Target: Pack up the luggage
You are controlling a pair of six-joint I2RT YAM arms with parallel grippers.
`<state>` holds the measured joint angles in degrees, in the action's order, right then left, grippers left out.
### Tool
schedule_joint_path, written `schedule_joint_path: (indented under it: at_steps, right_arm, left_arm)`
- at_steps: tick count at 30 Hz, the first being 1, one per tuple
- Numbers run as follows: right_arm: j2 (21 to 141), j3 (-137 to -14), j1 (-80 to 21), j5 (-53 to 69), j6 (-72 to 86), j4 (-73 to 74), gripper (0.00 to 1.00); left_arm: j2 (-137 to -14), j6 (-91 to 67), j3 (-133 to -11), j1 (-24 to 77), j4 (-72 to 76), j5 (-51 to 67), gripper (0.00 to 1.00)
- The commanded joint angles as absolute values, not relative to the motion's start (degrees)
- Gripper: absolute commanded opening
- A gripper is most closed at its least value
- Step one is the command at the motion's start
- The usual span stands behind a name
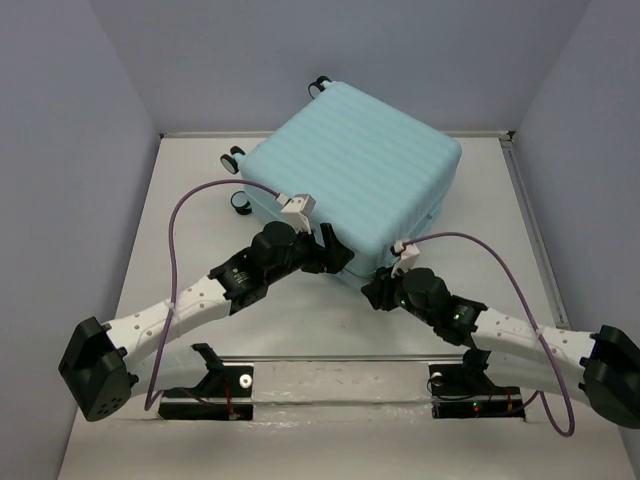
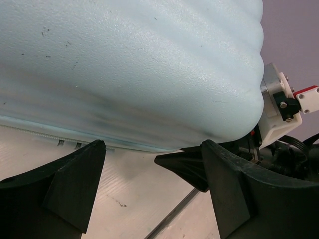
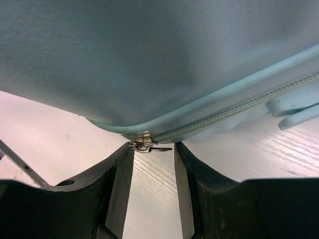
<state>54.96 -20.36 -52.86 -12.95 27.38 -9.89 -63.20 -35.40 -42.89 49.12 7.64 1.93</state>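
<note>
Shows the luggage (image 1: 352, 165) as a pale mint-blue, ribbed hard shell, closed. Lies flat and askew on the far half of the table (image 1: 490, 200), black-and-white wheels (image 1: 236, 158) jutting left, zipper pull (image 3: 144, 146) at its near corner.

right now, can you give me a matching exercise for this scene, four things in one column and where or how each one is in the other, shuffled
Things:
1. pale mint-blue ribbed hard-shell suitcase
2. small metal zipper pull
3. left gripper
4. black-and-white spinner wheels

Places or states:
A. jaws wide open at the shell's lower edge
B. sticking out of the suitcase's far-left side
C. between the fingertips of the right gripper
D. lying flat on the white table

Pairs: 1-D, 2-C, 3-A, 4-B
</note>
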Motion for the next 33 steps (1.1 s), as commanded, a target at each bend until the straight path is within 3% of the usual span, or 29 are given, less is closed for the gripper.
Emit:
schedule_joint_path:
  at_steps: [1,8,10,11,12,16,21,27,28,29,32,33]
  right_arm:
    - [53.2,-20.9,-53.5,-23.0,27.7,-17.8,0.43]
    - [52.8,-22.6,-54.1,-24.9,26.5,-16.6,0.38]
    - [53.0,-23.1,-54.1,-24.5,26.1,-16.8,0.23]
    - [53.3,-23.3,-54.1,-23.4,25.6,-17.0,0.09]
    - [53.5,-23.4,-54.1,-22.1,25.0,-18.1,0.07]
    - [55.0,-23.6,-56.4,-18.9,24.4,-18.1,0.07]
    - [54.5,-24.4,-65.3,-24.7,25.6,-12.8,0.07]
    - [51.9,-23.8,-65.9,-26.7,30.4,-8.1,0.07]
    - [50.9,-23.8,-65.9,-27.6,31.9,-5.3,0.11]
    - [50.4,-24.1,-65.9,-28.9,32.4,-4.0,0.31]
    - [48.9,-25.9,-65.9,-30.8,33.7,2.5,0.66]
    - [48.8,-26.6,-65.9,-31.2,33.7,3.9,0.69]
  left_arm:
    - [-63.2,-34.5,-45.1,49.4,10.4,2.4,0.88]
    - [-63.5,-34.8,-45.4,49.5,10.4,2.5,0.85]
    - [-63.5,-34.9,-45.5,49.5,10.4,2.5,0.84]
    - [-63.6,-34.9,-45.6,49.6,10.4,2.6,0.84]
    - [-63.9,-34.9,-45.7,49.6,10.4,2.9,0.84]
    - [-64.5,-35.0,-46.1,49.7,10.5,3.3,0.82]
    - [-66.4,-34.1,-49.3,49.7,10.4,3.6,0.82]
    - [-67.5,-34.5,-50.7,49.7,11.2,4.7,0.80]
    - [-67.3,-34.6,-50.7,49.7,11.1,4.7,0.80]
    - [-67.2,-34.5,-50.4,49.7,11.0,4.7,0.80]
    - [-66.4,-34.5,-49.8,49.7,10.5,4.3,0.80]
    - [-66.4,-34.5,-49.7,49.7,10.5,4.3,0.80]
